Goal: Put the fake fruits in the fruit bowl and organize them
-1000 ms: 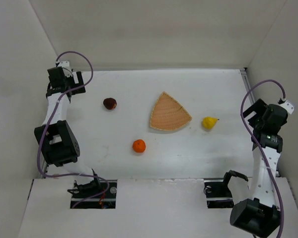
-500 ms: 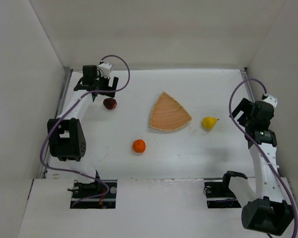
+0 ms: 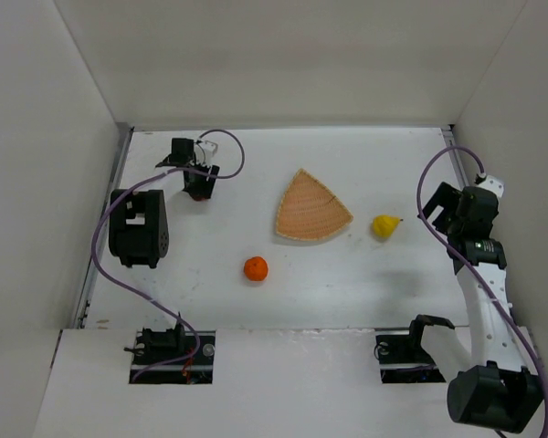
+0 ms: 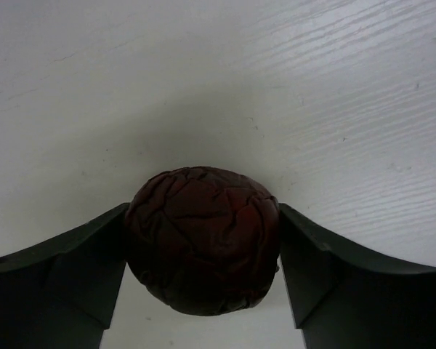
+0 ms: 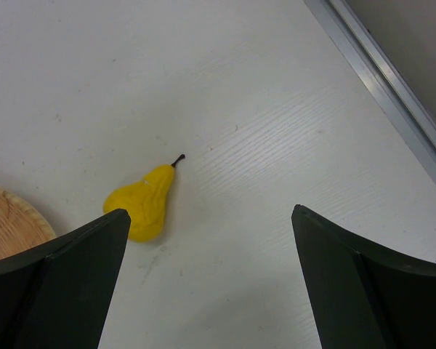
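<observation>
**Left arm grips the dark fruit; pear, orange and basket wait**

In the upper left of the overhead view, the left gripper (image 3: 199, 186) stands over the maroon fruit (image 4: 202, 238). Its wrist camera shows both dark fingers pressed against the fruit's sides, jaws partly closed around it. The fruit is roundish, with a wrinkled, leathery skin of deep brown-red. Gripping it across its widest part looks sensible, since the creased surface should give the flat pads some purchase. Whether it sits on the table (image 3: 347, 283) or is just clear of it is hard to tell from so close.

At the right edge of the overhead view, the right gripper (image 5: 209, 218) hangs wide open and holds nothing. Its camera looks down on the pear (image 5: 144, 205), which is smooth, yellow and lying on its side, its thin stem pointing to the upper right. That open stance probably readies it for a pick.

The basket (image 3: 310, 210) lies in the middle of the overhead view. It is a shallow, fan-shaped tray of tan weave with no fruit in it. The pear lies just to its right and the glossy round orange (image 3: 256, 268) lower left, apart from it.
</observation>
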